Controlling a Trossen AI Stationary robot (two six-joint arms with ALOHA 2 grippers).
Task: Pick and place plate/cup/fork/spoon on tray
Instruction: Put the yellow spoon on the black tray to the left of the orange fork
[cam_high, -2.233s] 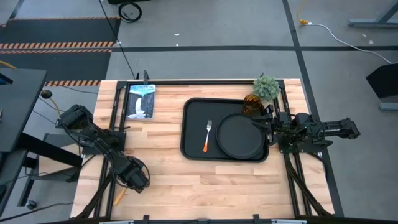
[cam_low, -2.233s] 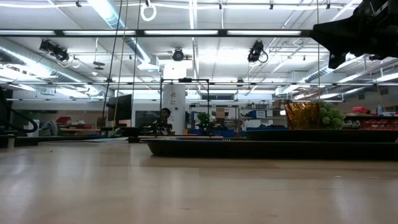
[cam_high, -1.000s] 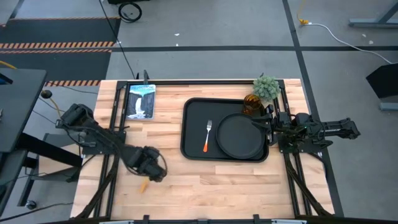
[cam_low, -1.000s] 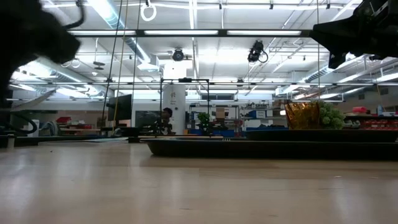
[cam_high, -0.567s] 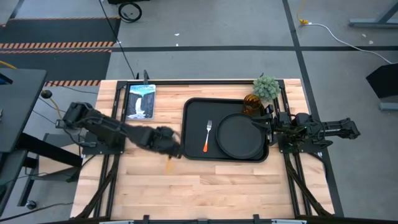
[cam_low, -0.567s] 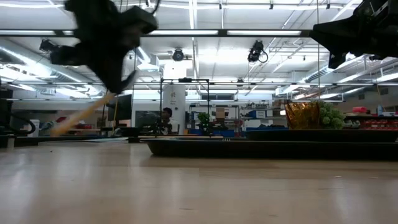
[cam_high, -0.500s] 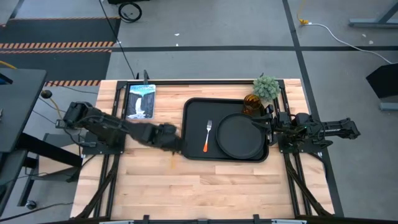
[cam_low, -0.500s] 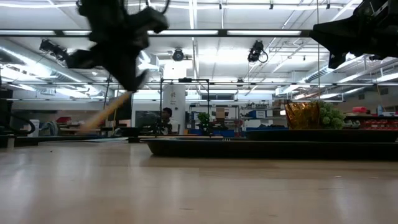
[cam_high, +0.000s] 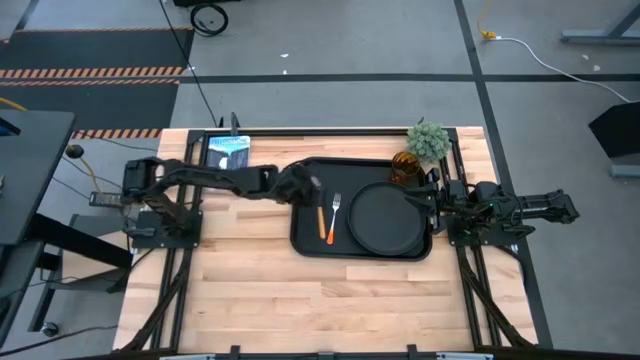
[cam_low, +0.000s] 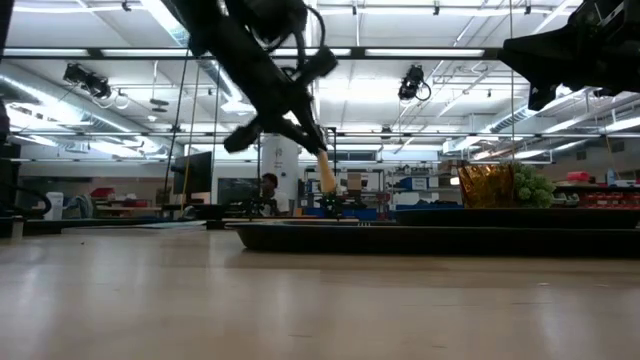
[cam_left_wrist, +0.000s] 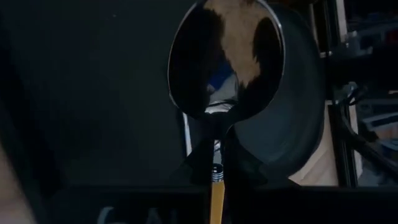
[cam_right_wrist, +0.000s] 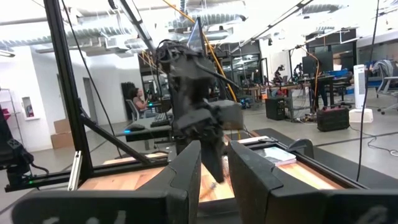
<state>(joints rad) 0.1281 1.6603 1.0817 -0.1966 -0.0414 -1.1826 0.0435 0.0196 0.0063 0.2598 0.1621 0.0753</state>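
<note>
My left gripper (cam_high: 303, 187) is over the left part of the black tray (cam_high: 345, 175), shut on the orange-handled spoon (cam_high: 321, 222). The fork (cam_high: 334, 218) lies on the tray beside the round black plate (cam_high: 385, 218), which rests flat on the tray's right half. The amber cup (cam_high: 403, 167) stands at the tray's far right corner. My right gripper (cam_high: 425, 195) is open and empty, raised above the tray's right edge by the plate's rim. My left gripper pinches the spoon's neck (cam_left_wrist: 216, 155) between its two fingers, where the silver stem meets the orange handle. The bowl (cam_left_wrist: 227, 59) faces the wrist camera. The spoon is tilted, its handle (cam_low: 325, 175) slanting down below the fingers, clear of the tray.
A small green plant (cam_high: 428, 140) stands at the table's far right, behind the cup. A printed book or box (cam_high: 228, 150) lies at the far left, partly under my left arm. Bare wood lies along the table's near side (cam_high: 320, 300).
My left gripper has swung from the table's near left toward the right and far edges, carrying the spoon lifted off the table. It now hangs over the tray's left part, with the spoon's handle slanting down. My right arm has kept still.
</note>
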